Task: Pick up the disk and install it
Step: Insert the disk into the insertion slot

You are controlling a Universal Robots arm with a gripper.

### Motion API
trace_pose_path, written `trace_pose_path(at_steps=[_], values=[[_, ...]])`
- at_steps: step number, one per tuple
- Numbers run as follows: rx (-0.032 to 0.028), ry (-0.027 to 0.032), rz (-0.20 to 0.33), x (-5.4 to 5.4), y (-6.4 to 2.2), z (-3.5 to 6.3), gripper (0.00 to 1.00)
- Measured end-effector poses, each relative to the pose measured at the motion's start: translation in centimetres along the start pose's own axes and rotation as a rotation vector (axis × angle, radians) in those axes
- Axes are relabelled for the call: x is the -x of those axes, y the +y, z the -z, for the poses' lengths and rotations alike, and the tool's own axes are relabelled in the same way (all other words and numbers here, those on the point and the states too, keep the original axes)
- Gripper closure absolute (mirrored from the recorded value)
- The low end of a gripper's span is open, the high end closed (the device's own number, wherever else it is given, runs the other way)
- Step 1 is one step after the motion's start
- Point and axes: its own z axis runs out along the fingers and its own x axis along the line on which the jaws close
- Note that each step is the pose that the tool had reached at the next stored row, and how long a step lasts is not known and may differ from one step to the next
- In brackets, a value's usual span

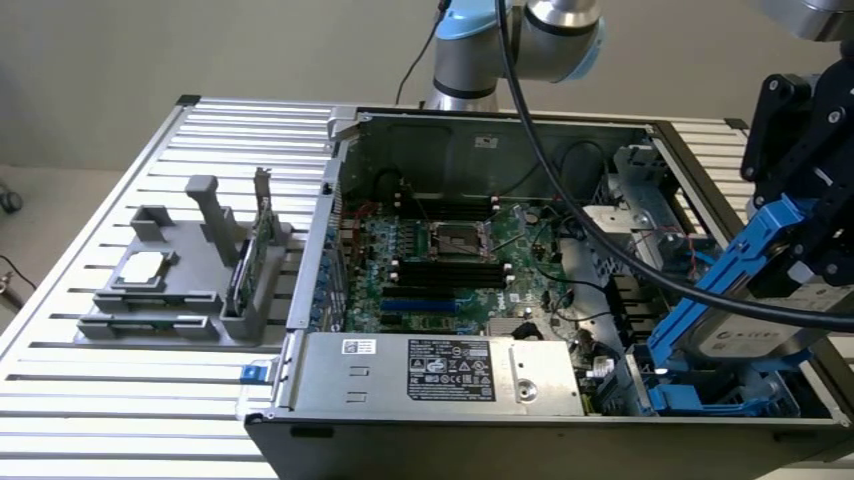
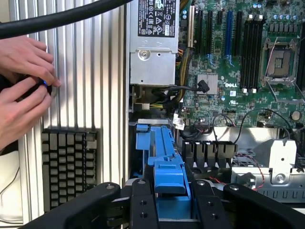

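My black gripper [image 1: 797, 225] is shut on the disk [image 1: 747, 335], a silver-grey drive in a bright blue carrier [image 1: 727, 285]. The disk hangs tilted at the exterior view's right, its lower end down over the blue drive bay [image 1: 694, 395] in the front corner of the open computer case [image 1: 334, 200]. In the wrist view the blue carrier [image 2: 170, 179] sits clamped between my two black fingers [image 2: 143, 207], with the gripper [image 2: 171, 207] just above the blue bay rails [image 2: 147, 138].
A grey fixture [image 1: 174, 300] on the slatted table holds a small silver chip [image 1: 144, 266] and a green card [image 1: 247, 262]. The case contains the motherboard [image 1: 454, 250], a power supply [image 1: 441, 368] and cables. A person's hands [image 2: 21, 90] and a keyboard [image 2: 69, 167] lie beside the case.
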Motion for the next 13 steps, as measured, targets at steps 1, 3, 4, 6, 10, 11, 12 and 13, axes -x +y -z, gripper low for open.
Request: trace_pose_path(at_steps=[1,3,4,6,10,11,12,13], values=[[0.0,0.0,0.0,0.0,0.0,-0.07,0.67],[0.0,-0.0003,0.0,0.1,0.0,-0.35,0.67],[0.0,-0.0006,0.0,0.2,0.01,-0.52,0.67],[-0.0001,-0.0015,-0.001,0.3,0.02,-0.82,0.67],[-0.0001,-0.0024,-0.002,0.3,-0.02,-0.96,0.67],[-0.0002,-0.0026,-0.003,0.3,-0.05,-0.99,0.67],[-0.0005,-0.0025,-0.004,0.3,-0.06,-1.03,0.67],[-0.0007,-0.0027,-0.005,0.3,-0.07,-1.08,0.67]])
